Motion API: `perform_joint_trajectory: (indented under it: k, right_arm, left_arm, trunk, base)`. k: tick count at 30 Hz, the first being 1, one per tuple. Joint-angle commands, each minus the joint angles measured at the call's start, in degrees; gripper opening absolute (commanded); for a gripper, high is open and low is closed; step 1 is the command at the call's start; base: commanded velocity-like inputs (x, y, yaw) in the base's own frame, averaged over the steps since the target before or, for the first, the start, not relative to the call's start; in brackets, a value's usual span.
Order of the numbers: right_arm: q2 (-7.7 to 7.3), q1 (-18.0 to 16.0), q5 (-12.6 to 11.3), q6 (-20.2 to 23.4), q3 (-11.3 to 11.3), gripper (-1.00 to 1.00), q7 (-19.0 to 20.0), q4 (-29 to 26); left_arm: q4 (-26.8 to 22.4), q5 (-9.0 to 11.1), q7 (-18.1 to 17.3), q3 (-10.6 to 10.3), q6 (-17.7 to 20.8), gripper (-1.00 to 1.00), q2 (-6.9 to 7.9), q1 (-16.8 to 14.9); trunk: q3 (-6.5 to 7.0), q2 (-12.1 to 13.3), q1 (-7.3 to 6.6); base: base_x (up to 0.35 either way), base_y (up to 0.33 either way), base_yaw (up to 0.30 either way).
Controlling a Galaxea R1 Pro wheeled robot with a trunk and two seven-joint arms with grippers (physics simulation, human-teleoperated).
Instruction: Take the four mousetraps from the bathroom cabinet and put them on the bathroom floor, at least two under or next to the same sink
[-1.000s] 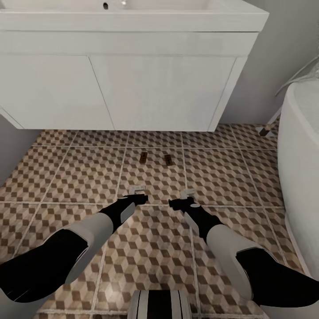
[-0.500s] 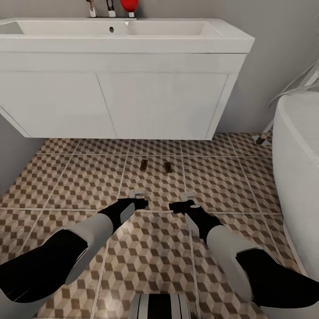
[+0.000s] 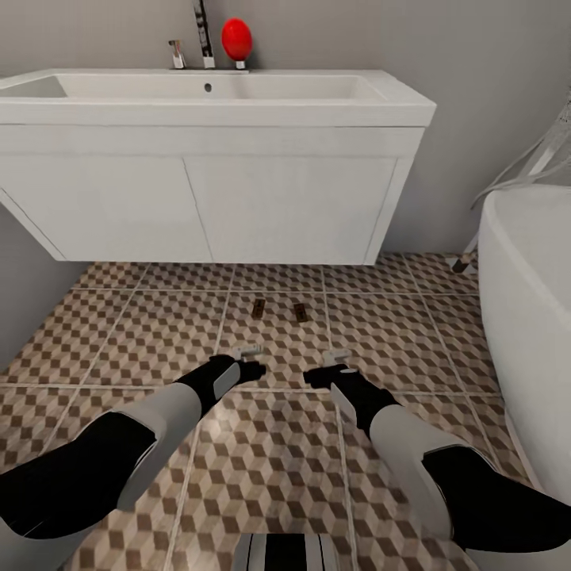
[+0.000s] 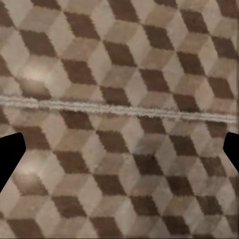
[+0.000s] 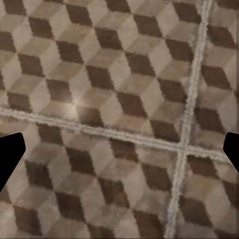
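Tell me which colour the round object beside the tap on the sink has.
Bright red: the round object shows best in the head view.

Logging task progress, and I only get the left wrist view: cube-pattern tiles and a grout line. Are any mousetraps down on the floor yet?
Observer: Yes, the head view shows two mousetraps side by side on the floor.
Operator: How do they sit relative to the sink?
Observer: Just out in front of the sink, near its front edge.
Operator: Is either gripper carrying one?
Observer: No. The left gripper and right gripper are open, with bare tile between the fingers.
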Motion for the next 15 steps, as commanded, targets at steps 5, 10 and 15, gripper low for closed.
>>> perform_joint_trajectory:
  k: [5, 10, 15]
  right_arm:
    - [0.0, 0.0, -0.1, 2.0, 0.2, 1.0, -0.2, -0.1]
    - [0.0, 0.0, 0.0, 2.6, 0.3, 1.0, -0.2, -0.1]
    - [0.0, 0.1, 0.0, 3.6, 0.3, 1.0, -0.2, 1.2]
  left_arm:
    - [-0.1, 0.6, 0.2, -0.1, 1.7, 1.0, 0.06, -0.1]
    - [0.0, 0.6, 0.3, 0.0, 4.0, 1.0, 0.22, -0.1]
    - [1.0, 0.5, 0.5, 0.1, 4.9, 1.0, 1.69, -0.1]
  trunk:
    - [1.08, 0.1, -0.13]
    - [2.18, 0.1, -0.26]
    - [3.29, 0.2, -0.39]
  base:
    - [0.0, 0.0, 0.0]
    - [0.0, 0.0, 0.0]
    - [0.0, 0.0, 0.0]
